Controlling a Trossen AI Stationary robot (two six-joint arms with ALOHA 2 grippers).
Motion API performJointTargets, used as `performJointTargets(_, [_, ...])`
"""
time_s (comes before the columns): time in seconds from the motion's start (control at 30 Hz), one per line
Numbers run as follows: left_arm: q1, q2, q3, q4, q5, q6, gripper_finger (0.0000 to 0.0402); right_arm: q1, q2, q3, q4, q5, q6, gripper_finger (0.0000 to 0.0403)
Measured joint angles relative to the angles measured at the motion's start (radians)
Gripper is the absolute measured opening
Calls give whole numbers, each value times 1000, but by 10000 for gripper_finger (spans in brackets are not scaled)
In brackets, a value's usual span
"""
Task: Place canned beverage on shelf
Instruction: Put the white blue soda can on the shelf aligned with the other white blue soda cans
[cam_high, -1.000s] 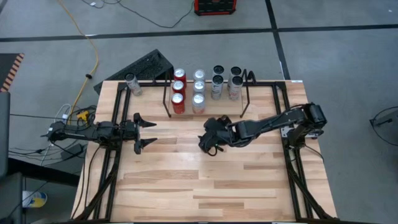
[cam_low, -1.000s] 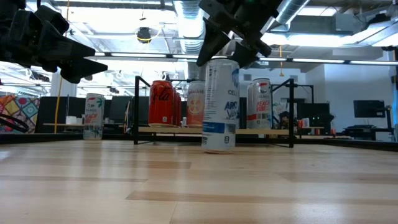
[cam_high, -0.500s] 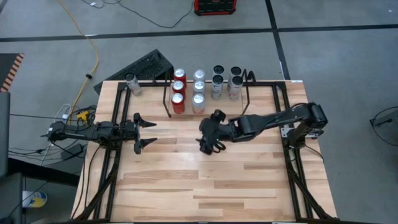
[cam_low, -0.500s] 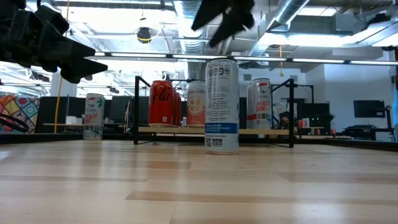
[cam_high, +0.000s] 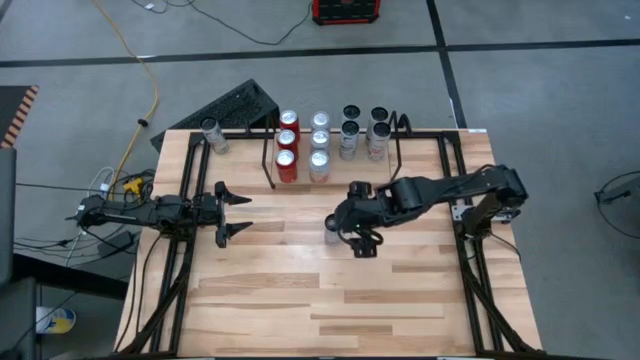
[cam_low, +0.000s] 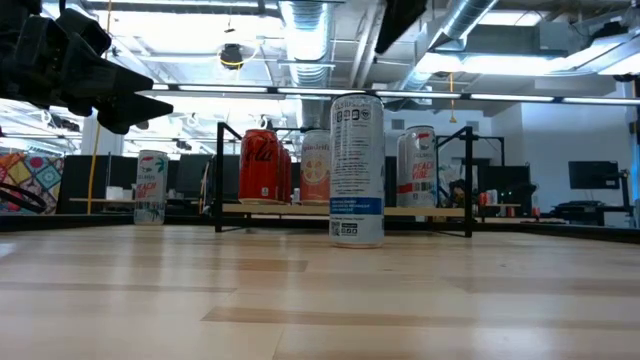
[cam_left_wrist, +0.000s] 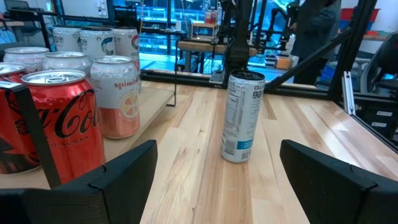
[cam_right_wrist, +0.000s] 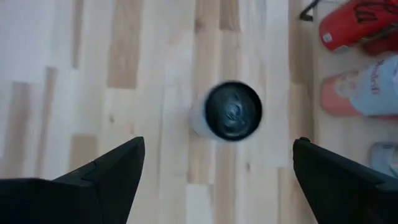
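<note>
From the left: the left pincer (cam_high: 232, 208) hangs at about nine o'clock on the bench (cam_high: 300, 300), fingers spread wide with nothing between them, pointed toward the middle. It has not budged in the last second.

At the far left corner, near eleven o'clock, a lone can (cam_high: 211, 136) stands off the shelf. The shelf (cam_high: 395, 150) itself sits at twelve o'clock along the far edge, already holding red cans (cam_high: 287, 152), pale cans (cam_high: 319, 150) and dark-topped cans (cam_high: 362, 133) in rows.

Near the bench's centre stands the tall slim can (cam_low: 357, 168), upright on the wood, well short of the shelf. A second ago the right pincer (cam_high: 362, 236) was down around its top; since then it has lifted clear and drifted toward the three o'clock side. Now it hovers above the can, fingers as wide as they go, gripping nothing. From its own camera the can's dark lid (cam_right_wrist: 233, 111) shows between the two fingertips (cam_right_wrist: 121, 163), with clear air all round.

I'd judge that the can has only been stood up or let go, not shelved. It needs picking up again and carrying toward twelve o'clock, where the free slots appear to be at the front of the right-hand rows.
</note>
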Motion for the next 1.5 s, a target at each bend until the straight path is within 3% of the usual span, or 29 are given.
performJointTargets(0.4, [0,0,0,0,0,0,327,-19,5,-14,84,55,-249,384])
performJointTargets(0.57, [0,0,0,0,0,0,327,-57,42,-14,143,46,-251,384])
performJointTargets(0.73, [0,0,0,0,0,0,327,-110,106,-13,132,-32,-228,380])
performJointTargets(1.13, [0,0,0,0,0,0,327,-137,166,22,59,-108,-162,327])
performJointTargets(1.37, [0,0,0,0,0,0,327,-137,167,133,16,-76,-147,323])
performJointTargets(1.5, [0,0,0,0,0,0,327,-137,165,190,-34,-114,-102,323])
